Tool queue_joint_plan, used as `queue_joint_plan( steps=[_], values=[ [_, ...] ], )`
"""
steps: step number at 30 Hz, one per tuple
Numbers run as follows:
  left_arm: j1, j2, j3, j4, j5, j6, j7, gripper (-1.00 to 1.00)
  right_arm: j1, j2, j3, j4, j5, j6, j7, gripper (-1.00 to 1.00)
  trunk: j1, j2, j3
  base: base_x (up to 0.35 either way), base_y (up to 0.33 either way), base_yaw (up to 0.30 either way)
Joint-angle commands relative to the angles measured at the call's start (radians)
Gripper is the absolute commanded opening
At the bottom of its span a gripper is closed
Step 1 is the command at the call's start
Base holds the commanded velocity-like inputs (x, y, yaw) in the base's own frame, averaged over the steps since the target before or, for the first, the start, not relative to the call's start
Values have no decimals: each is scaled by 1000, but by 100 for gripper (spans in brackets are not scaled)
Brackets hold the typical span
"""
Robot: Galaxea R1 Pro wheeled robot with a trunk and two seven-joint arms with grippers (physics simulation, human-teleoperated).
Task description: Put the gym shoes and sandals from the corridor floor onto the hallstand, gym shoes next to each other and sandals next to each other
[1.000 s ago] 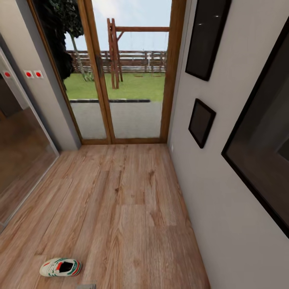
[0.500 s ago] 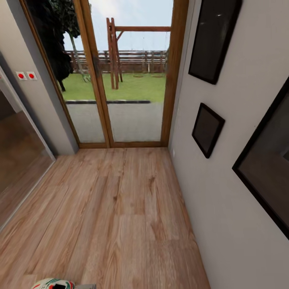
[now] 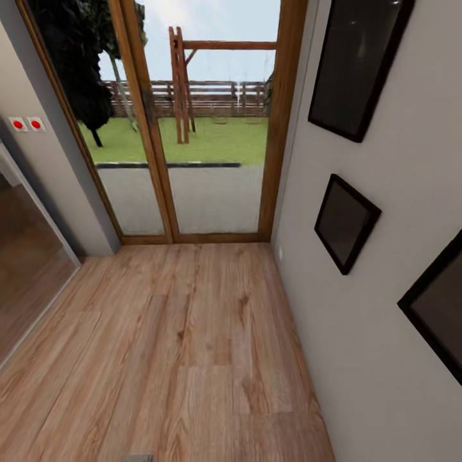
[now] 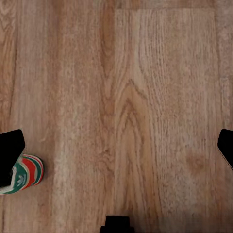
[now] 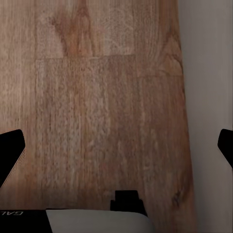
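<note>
One gym shoe (image 4: 26, 172) lies on the wood-plank corridor floor (image 3: 192, 346). In the left wrist view just its heel end shows, with a red tab and green stripes, right beside one dark finger (image 4: 9, 153). My left gripper (image 4: 116, 150) hangs open above bare planks, nothing between its fingers. My right gripper (image 5: 116, 150) is open too, over the floor where it meets the pale wall (image 5: 208, 97). The sandals and the hallstand are out of view.
A wood-framed glass door (image 3: 205, 128) closes the corridor's far end, with a garden behind it. The right wall (image 3: 385, 308) carries dark picture frames (image 3: 345, 221). A glass sliding panel (image 3: 25, 269) runs along the left. A white part of my body (image 5: 97, 222) shows under the right wrist.
The head camera has moved forward, so the whole picture has shifted. The gym shoe at the head view's bottom left has slid out of that picture.
</note>
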Motion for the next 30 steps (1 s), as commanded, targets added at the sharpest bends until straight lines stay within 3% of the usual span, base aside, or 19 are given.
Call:
queue_joint_plan(
  steps=[1,30],
  values=[
    [0,0,1,1,1,-3,0,100,0,0,0,1,-3,-3,1,100,1,0,-1,337,0,0],
    [0,-1,1,3,3,-3,0,100,0,0,2,1,-2,-3,-2,100,1,0,-1,337,42,22]
  ],
)
